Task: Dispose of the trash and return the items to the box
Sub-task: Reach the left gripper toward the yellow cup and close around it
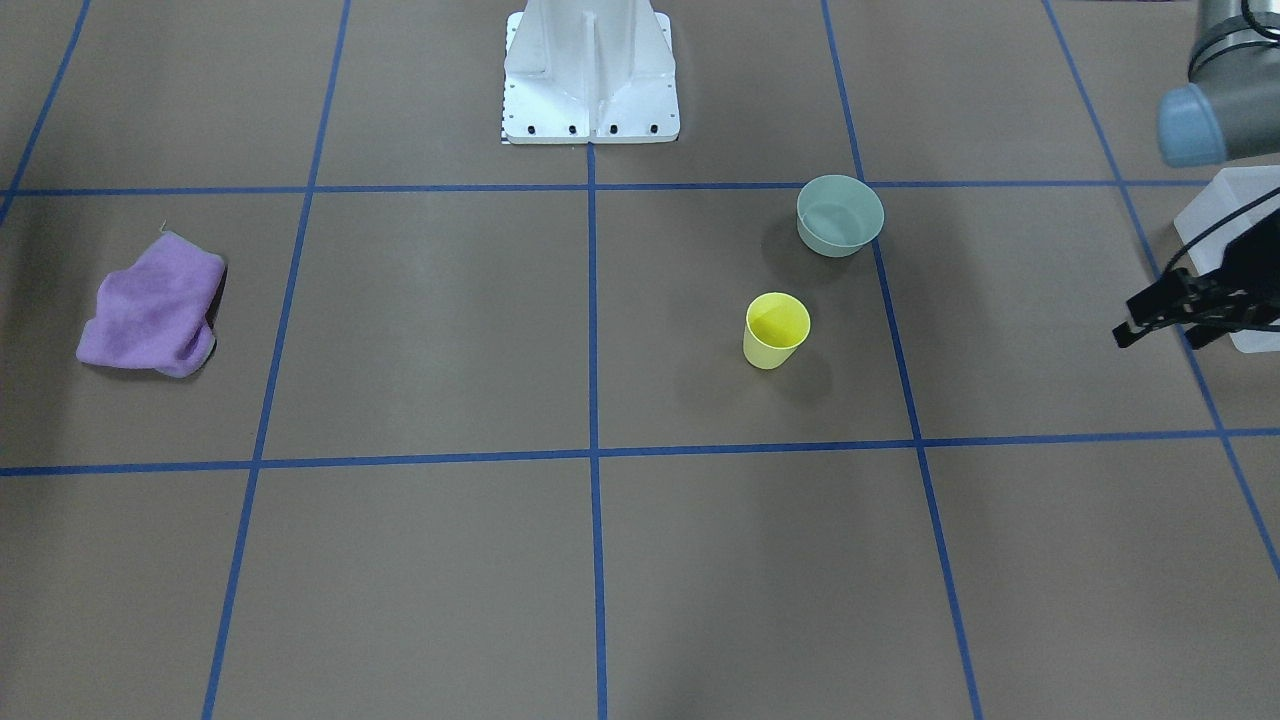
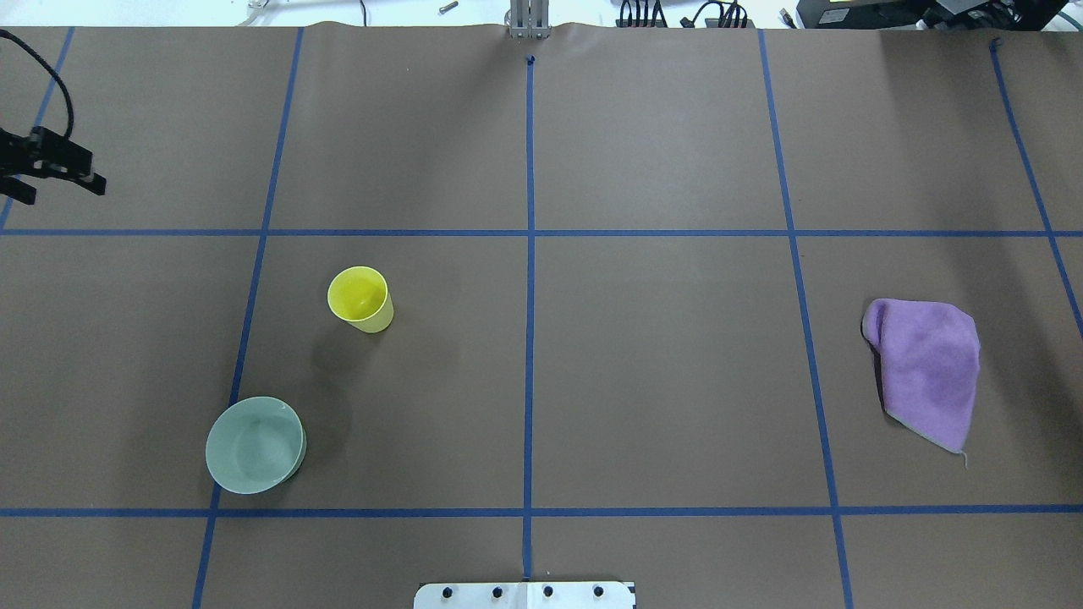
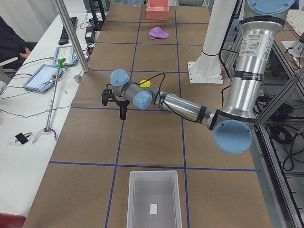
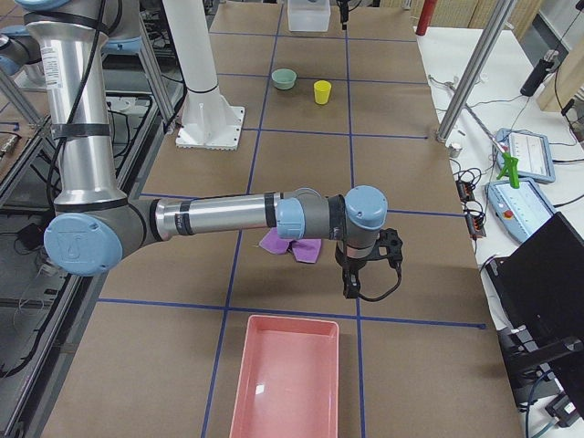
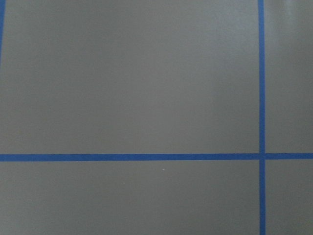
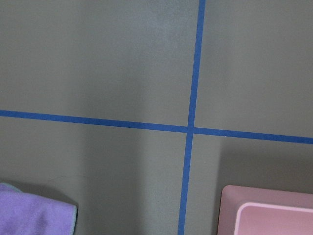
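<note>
The yellow cup stands upright and empty on the table; it also shows in the overhead view. The pale-green bowl sits near it, closer to the robot. The frosted white box stands empty at the table's left end, partly seen in the front-facing view. My left gripper hovers open and empty between box and cup. My right gripper hangs beside the purple cloth; it is open.
The purple cloth lies crumpled on the table's right side. A pink tray stands empty at the right end, its corner in the right wrist view. The white pedestal base stands at the robot's edge.
</note>
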Action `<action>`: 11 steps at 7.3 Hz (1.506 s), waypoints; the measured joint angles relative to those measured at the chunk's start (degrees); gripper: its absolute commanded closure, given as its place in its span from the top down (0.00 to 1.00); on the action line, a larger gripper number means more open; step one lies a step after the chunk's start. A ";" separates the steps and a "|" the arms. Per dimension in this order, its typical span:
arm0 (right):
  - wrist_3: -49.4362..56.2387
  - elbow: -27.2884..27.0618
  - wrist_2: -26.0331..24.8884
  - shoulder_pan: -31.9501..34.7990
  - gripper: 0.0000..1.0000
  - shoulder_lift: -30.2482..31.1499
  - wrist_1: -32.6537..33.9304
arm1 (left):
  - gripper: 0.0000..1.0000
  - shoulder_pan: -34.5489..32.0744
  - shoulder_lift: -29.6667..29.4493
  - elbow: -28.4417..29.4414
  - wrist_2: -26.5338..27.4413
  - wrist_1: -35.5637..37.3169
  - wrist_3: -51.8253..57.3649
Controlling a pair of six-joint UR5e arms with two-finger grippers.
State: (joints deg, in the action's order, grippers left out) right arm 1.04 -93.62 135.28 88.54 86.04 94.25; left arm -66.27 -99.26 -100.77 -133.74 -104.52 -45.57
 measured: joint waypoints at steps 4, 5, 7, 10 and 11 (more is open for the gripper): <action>-2.29 -0.13 0.31 -0.44 1.00 -0.05 -0.03 | 0.99 19.19 2.09 -11.91 10.76 -0.90 -24.19; -3.13 -0.15 0.35 -0.65 1.00 -0.07 -0.02 | 0.98 22.26 -0.55 -11.68 12.56 -0.89 -28.37; -3.63 -0.09 0.43 -1.19 1.00 -0.14 0.04 | 0.98 24.68 -7.72 -6.35 14.63 -0.92 -32.92; -3.76 -0.06 1.79 -1.59 1.00 -0.16 0.05 | 0.71 25.33 -12.69 0.89 15.50 -3.35 -34.03; -3.76 -0.03 2.63 -1.68 1.00 -0.17 0.05 | 0.63 25.73 -13.11 2.49 15.68 -4.66 -34.05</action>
State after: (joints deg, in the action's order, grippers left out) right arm -2.72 -93.65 137.91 86.86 85.87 94.31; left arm -40.54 -112.36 -98.28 -118.05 -109.18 -79.62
